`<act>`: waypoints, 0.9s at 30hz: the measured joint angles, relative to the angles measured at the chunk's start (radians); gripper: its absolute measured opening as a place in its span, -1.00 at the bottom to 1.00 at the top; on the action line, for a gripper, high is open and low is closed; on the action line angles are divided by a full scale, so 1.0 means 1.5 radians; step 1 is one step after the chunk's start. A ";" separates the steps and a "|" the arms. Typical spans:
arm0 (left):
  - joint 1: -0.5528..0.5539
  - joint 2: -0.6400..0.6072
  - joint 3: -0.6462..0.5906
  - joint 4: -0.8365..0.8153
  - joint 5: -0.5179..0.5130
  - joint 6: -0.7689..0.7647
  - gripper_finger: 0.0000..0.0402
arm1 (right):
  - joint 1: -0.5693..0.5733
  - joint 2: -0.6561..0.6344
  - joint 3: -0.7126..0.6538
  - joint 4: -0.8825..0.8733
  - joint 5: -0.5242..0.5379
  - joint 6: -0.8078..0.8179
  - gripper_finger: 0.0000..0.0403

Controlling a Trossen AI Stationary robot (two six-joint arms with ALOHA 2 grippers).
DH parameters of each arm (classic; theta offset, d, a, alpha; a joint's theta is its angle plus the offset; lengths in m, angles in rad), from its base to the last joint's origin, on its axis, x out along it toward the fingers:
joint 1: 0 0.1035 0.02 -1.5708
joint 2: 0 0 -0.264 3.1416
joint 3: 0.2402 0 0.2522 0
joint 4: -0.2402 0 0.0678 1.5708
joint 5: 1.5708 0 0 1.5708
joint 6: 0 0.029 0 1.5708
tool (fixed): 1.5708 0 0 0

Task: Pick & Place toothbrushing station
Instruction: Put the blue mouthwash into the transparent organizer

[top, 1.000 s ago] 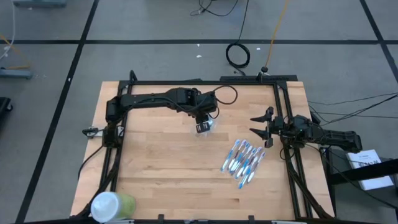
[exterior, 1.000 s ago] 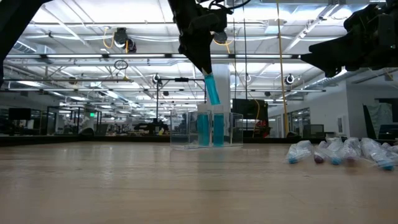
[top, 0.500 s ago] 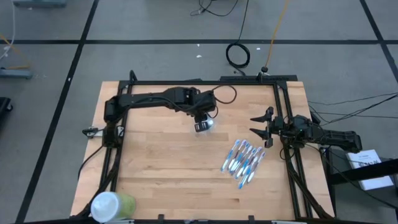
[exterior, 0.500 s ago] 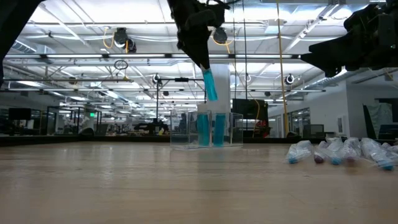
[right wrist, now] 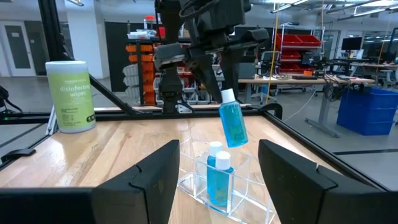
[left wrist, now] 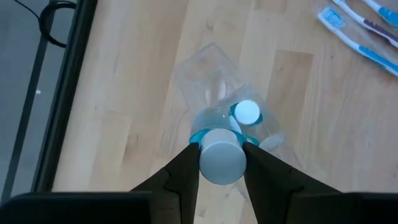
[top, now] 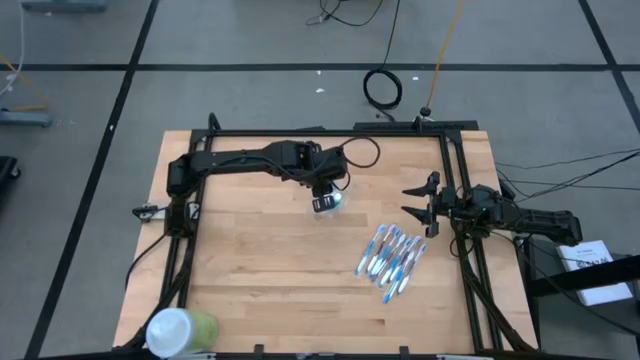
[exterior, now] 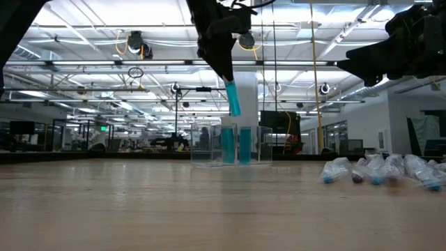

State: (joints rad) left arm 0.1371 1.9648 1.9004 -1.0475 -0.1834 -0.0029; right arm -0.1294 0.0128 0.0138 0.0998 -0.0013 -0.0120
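Third tube going into the cup — toothbrushes not yet placed.
Left gripper clamps a teal tube over the clear cup holding two; toothbrushes lie near the tabletop's right edge; right gripper waits, spread.

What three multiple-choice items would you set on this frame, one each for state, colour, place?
1. The right end effector is:
A. open and empty
B. shut on a brush
C. shut on a lid

2. The liquid in the tube held by the left end effector is:
A. red
B. teal
C. yellow

3. The toothbrushes lie:
A. on the floor
B. flat on the table, toward the right arm's side
C. across the left arm

Answers:
1 A: its fingers stand apart with nothing between them.
2 B: the low view shows teal under a white cap.
3 B: the high view shows them bunched on the wood near the right arm.
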 joint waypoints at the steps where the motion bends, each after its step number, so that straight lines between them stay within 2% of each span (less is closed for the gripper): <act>1: 0.000 0.000 -0.001 -0.001 0.000 0.000 -0.40 | 0.000 0.000 0.000 0.000 0.000 0.000 0.05; 10: 0.000 0.019 -0.002 -0.001 0.004 -0.001 -0.40 | 0.000 0.000 0.000 0.000 0.000 0.000 0.05; 27: -0.001 0.031 -0.001 -0.003 0.063 -0.004 -0.40 | 0.000 0.000 0.000 0.000 0.000 0.000 0.05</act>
State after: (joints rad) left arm 0.1352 2.0106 1.8984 -1.0527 -0.0885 -0.0082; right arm -0.1295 0.0125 0.0138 0.0998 -0.0010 -0.0120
